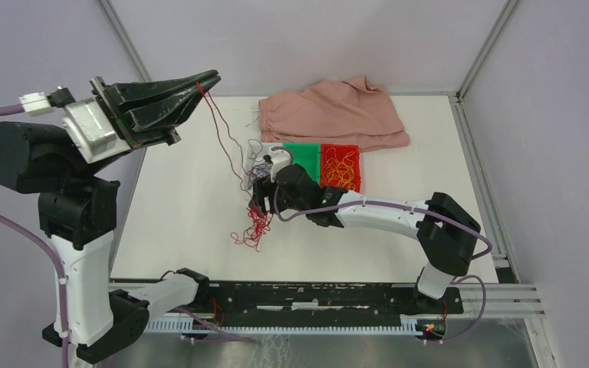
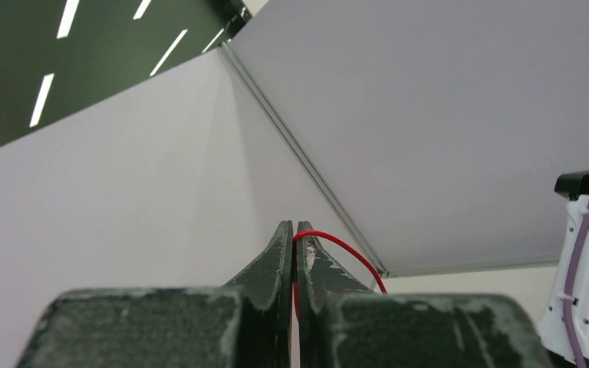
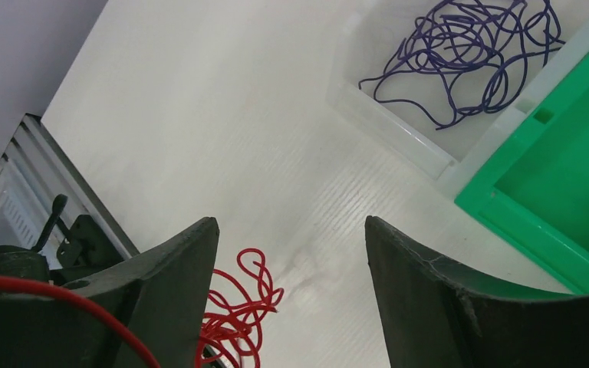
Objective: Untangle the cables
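Left arm is raised high over the left side of the white table (image 1: 192,207). Left gripper (image 1: 208,79) is pinching the thin red cord (image 1: 254,227): its black fingers (image 2: 282,245) are pressed together, with the cord coming out between them near the tips and curving off to the right in the left wrist view.

From the pinch, the red cord is hanging down and across to mid-table, passing beside the clear white tray (image 3: 387,126) and ending in a loose tangle in the air in front of it. The tangle is dangling above the table.

Right gripper (image 3: 291,230) is hovering low over the table right beside that tangle. Its fingers (image 3: 176,291) are wide apart and gripping nothing. A red strand is crossing the bottom-left corner of the right wrist view by the left finger; can't tell if it's touching.

The dark purple-blue cord (image 3: 468,46) is sitting coiled inside the white tray. The yellow cord (image 1: 342,170) is sitting bunched inside the red plastic tray (image 1: 341,146). The green plastic tray (image 1: 301,153) is sitting between those two, touching both. The crumpled pink cloth (image 1: 333,113) is lying behind the trays at the far edge.
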Available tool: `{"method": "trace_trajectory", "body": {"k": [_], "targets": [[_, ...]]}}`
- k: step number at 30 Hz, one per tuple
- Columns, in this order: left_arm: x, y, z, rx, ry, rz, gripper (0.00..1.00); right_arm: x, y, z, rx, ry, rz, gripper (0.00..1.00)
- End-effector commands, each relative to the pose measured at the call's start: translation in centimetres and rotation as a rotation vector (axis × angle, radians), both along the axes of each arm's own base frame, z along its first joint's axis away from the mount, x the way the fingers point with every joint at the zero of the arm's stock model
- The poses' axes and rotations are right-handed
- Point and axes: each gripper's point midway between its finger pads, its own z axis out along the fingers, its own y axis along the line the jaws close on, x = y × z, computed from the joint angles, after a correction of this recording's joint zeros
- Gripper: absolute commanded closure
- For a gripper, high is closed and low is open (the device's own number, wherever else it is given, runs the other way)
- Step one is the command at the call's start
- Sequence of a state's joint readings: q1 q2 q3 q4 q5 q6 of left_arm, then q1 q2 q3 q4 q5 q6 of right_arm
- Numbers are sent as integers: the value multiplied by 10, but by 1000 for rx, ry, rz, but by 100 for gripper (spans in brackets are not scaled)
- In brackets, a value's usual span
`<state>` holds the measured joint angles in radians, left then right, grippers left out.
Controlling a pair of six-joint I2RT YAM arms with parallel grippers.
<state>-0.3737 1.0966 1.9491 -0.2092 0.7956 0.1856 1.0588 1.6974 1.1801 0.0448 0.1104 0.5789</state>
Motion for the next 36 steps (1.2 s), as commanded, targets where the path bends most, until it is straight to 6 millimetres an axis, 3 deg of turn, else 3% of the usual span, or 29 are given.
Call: {"method": "trace_trajectory", "body": {"k": [1,8,17,21,26,29,31,33,36], "targets": [[-29,9,42,-86,-53,-43,97,9,12,10,77,-29,-39,24],[-58,21,86,-146,-211,-43,97,0,4,-23,28,13,-48,26],[-85,55,141,-293,-585,130,97,-7,-42,-77,-81,48,-152,23],[-99,77,167,-411,-777,247,97,-8,-58,-84,-109,43,-194,21],[-115,98,185,-516,-958,356,97,-7,-72,-86,-119,42,-237,20],[-122,105,192,-555,-1023,397,97,-9,-76,-88,-116,48,-251,18],[-115,102,191,-531,-966,382,97,-9,-77,-87,-105,52,-257,18],[-97,88,177,-442,-878,355,97,-10,-73,-78,-73,47,-247,18],[-69,61,139,-273,-788,310,97,-9,-69,-51,-18,19,-232,18]]}}
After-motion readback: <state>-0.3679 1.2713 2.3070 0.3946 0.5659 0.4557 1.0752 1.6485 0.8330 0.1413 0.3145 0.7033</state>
